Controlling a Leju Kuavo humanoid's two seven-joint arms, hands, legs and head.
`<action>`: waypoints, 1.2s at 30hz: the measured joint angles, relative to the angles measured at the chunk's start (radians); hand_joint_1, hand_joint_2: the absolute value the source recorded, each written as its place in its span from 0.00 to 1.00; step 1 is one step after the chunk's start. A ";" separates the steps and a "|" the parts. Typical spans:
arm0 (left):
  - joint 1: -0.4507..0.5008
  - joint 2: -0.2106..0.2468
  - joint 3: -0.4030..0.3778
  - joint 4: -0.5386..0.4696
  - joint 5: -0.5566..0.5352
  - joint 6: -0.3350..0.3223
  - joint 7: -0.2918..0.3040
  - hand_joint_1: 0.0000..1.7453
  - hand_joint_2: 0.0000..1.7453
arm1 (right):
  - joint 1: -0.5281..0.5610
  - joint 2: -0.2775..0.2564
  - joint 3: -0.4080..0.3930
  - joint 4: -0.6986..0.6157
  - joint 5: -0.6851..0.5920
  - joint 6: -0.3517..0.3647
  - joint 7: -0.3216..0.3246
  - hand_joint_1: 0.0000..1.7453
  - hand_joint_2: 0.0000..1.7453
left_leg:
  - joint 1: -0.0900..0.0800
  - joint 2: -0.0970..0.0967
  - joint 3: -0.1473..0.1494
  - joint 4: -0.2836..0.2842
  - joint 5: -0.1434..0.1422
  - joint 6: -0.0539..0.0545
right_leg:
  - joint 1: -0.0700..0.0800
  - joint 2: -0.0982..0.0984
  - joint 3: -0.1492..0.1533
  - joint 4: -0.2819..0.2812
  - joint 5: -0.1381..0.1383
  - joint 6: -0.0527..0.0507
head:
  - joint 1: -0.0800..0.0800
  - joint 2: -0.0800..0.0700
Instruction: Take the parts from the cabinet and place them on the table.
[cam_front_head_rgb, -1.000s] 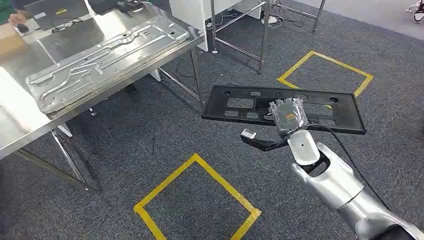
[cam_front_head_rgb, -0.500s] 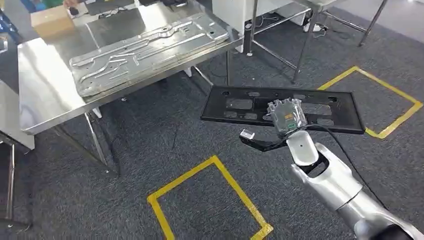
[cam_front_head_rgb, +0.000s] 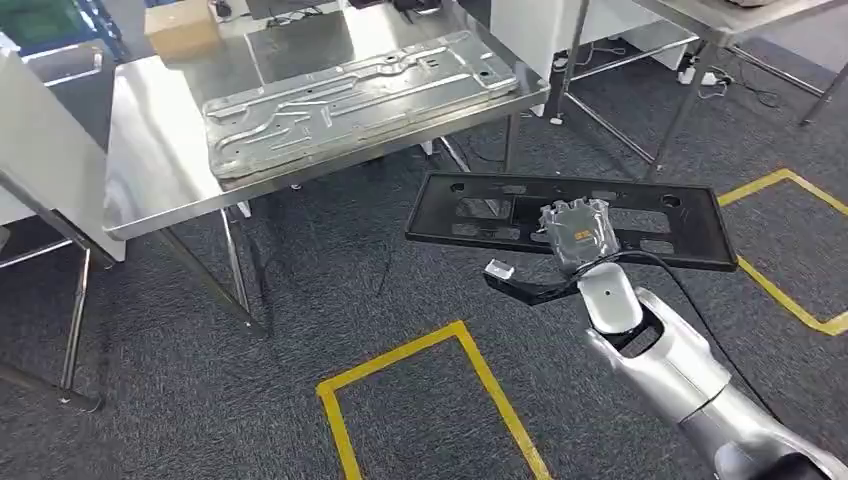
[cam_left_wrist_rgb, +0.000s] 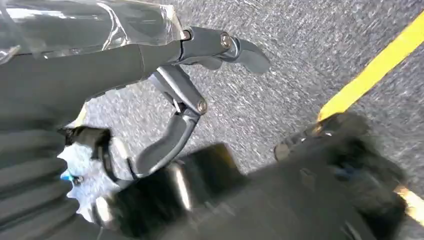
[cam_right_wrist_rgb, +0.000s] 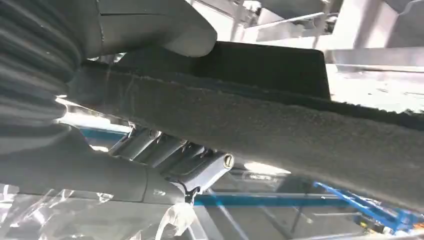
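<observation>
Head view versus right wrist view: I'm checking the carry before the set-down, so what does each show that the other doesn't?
Head view alone: the steel table bearing a silver stamped panel, yellow floor tape, and the black panel's whole outline with its cutouts. Right wrist view alone: the fingers under the panel and the thumb above it. Both: the right hand holding the black panel.

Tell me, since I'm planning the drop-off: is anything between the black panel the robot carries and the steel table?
Nothing visible blocks it. The right hand holds the black panel above bare carpet, apart from the steel table. A stamped metal sheet already lies on much of the tabletop.
</observation>
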 joint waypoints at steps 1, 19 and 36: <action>-0.001 0.000 0.000 0.000 0.000 0.000 0.000 0.00 1.00 | -0.001 0.000 0.000 0.000 0.000 0.004 0.000 1.00 1.00 | -0.002 -0.005 0.002 -0.016 -0.002 -0.001 | -0.002 -0.012 0.000 0.000 0.000 0.001 | 0.000 0.000; 0.010 -0.009 0.000 0.000 0.005 0.005 0.003 0.00 1.00 | 0.008 -0.002 0.001 -0.015 0.000 0.005 -0.001 1.00 1.00 | 0.043 -0.230 0.049 -0.009 -0.056 -0.030 | -0.009 0.152 -0.074 0.016 0.060 0.008 | -0.001 0.000; 0.007 0.002 0.009 -0.002 0.042 0.005 0.057 0.00 1.00 | -0.026 -0.003 -0.002 -0.019 -0.046 -0.005 -0.008 1.00 1.00 | 0.004 -0.096 -0.013 -0.020 0.026 0.018 | -0.017 0.084 0.001 -0.022 0.014 0.017 | -0.002 0.000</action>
